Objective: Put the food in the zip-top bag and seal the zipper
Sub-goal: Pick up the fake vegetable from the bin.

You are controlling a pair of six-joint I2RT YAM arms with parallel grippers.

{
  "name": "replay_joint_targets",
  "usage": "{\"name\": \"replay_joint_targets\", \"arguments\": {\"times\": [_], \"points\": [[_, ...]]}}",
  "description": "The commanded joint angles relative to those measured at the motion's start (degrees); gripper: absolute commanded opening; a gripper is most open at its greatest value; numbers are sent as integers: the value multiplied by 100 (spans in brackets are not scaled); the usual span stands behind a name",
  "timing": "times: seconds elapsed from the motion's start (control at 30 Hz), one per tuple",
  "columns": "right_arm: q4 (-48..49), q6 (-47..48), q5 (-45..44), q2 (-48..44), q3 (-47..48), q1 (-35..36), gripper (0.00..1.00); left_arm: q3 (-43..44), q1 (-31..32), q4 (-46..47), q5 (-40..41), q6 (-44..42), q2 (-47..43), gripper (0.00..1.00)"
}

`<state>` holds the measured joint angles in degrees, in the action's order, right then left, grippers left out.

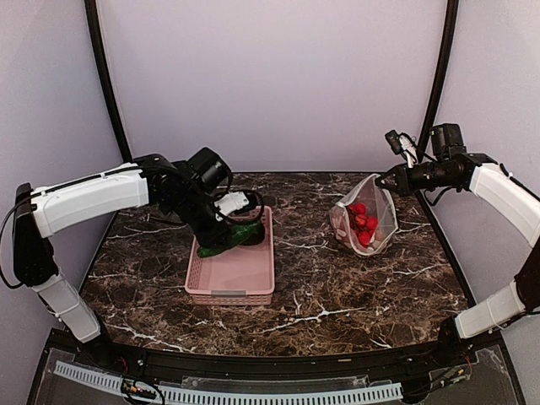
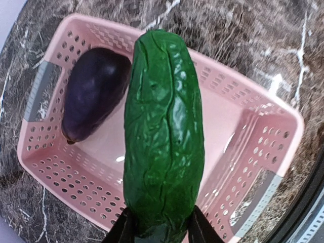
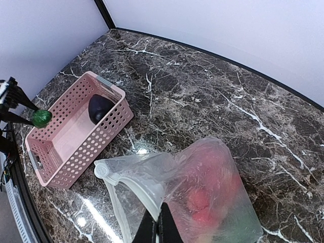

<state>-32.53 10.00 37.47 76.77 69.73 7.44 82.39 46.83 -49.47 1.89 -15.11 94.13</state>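
Cucumber [image 2: 163, 136] gripped in left tool [image 2: 161, 230] — above basket [image 2: 242, 172].

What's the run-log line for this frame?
left gripper: shut on cucumber over pink basket | right gripper: shut on zip-top bag edge | bag: red fruits inside | basket: eggplant inside
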Motion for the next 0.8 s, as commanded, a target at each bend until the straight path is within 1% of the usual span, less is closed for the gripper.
{"name": "replay_joint_targets", "arguments": {"times": [0.0,0.17,0.27,0.4,0.43,0.47,0.5,0.57,0.7,0.77], "points": [[125,-11,28,-54,49,-31,0,211,-9,427,-825,386,-520,30],[-2,-49,102,-42,216,-32,0,162,-7,1080,-1515,745,-701,29],[-88,-55,146,-36,302,-24,0,-30,-6,1603,-1624,826,-885,29],[-222,-107,260,38,514,-26,0,-693,-8,2704,-1907,1265,-1230,27],[-257,-124,282,83,587,-24,0,-797,-1,3202,-2069,1375,-1287,27],[-295,-134,305,148,671,-24,0,-1019,0,3473,-2157,1622,-1389,27],[-328,-149,335,226,752,-17,0,-1127,-3,4047,-2327,1729,-1437,27],[-433,-179,441,395,1015,-3,0,-1396,6,4715,-2589,1968,-1517,26],[-859,-196,726,766,1626,94,0,-1446,45,5299,-2837,2163,-1424,23],[-899,-225,687,812,1788,179,0,-1453,113,5481,-2841,2173,-1366,23]]}}
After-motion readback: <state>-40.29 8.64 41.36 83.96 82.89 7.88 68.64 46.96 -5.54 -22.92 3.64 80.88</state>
